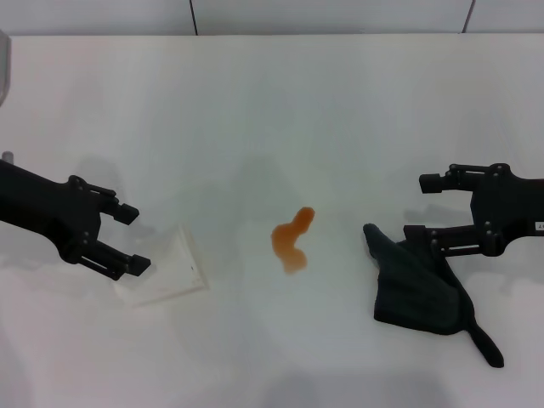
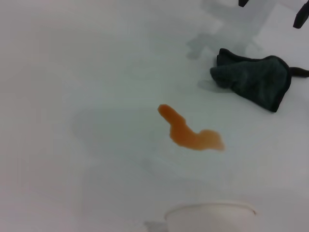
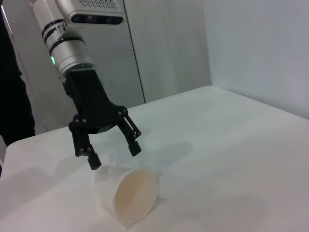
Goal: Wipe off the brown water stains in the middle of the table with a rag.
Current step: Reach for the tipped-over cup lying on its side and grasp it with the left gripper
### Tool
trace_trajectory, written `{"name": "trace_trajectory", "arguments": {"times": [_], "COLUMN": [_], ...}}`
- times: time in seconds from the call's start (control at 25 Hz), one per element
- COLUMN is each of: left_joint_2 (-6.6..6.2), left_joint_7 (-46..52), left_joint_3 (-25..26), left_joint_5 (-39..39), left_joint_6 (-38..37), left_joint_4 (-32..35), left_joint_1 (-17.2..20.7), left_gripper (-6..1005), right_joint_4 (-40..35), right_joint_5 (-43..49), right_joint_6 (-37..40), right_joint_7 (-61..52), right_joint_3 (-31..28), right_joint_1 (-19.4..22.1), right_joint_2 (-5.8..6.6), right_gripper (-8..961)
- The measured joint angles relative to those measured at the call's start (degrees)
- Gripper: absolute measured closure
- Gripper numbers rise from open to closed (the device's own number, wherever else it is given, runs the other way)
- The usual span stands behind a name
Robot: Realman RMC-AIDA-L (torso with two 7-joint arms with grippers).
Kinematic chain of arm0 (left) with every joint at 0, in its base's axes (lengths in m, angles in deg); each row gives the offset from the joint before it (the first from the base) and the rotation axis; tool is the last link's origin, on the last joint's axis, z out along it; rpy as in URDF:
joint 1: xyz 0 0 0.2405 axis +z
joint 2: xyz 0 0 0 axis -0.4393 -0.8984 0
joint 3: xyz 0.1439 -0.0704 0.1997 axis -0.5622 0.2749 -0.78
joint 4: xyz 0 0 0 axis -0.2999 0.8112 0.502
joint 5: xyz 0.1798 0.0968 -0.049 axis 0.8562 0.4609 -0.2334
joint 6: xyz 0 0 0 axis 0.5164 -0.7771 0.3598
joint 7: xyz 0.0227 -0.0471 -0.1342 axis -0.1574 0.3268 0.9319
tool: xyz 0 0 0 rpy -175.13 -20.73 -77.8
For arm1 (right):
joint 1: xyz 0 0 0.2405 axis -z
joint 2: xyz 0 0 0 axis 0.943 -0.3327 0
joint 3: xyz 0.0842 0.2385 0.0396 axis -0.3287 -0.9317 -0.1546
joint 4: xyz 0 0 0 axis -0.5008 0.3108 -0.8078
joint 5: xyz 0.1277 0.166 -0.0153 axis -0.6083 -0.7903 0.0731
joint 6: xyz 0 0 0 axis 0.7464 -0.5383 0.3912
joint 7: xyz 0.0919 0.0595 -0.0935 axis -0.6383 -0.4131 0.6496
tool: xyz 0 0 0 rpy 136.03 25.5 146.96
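Observation:
The brown water stains form one wavy orange blot in the middle of the white table, and show in the left wrist view too. The dark charcoal rag lies crumpled to the right of the blot, its pointed tail toward the front right; it also shows in the left wrist view. My right gripper is open just above the rag's far edge, one finger over the cloth. My left gripper is open at the left, far from the blot.
A white paper cup lies on its side just beneath my left gripper; in the right wrist view the cup shows its open mouth. A wall runs behind the table's far edge.

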State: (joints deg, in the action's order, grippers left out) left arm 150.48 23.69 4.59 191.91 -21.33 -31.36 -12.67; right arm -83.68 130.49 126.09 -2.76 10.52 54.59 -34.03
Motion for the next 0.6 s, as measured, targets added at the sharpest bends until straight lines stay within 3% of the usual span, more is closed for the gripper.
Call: {"name": "trace_trajectory", "arguments": {"times": [0.6], "left_joint_2": [0.37], "left_joint_7": [0.00], "left_joint_3": [-1.68], "left_joint_5": [1.98], "left_joint_6": [0.87], "left_joint_4": [-0.85], "left_joint_1": [-1.55], "left_gripper": [111], "right_joint_4": [0.02], "right_joint_5": [-0.22], "right_joint_6": [0.04], "right_joint_7": [-0.07], "right_joint_3": [0.03], "right_joint_1": [-0.02], "right_joint_2": [0.00], "right_gripper": [112]}}
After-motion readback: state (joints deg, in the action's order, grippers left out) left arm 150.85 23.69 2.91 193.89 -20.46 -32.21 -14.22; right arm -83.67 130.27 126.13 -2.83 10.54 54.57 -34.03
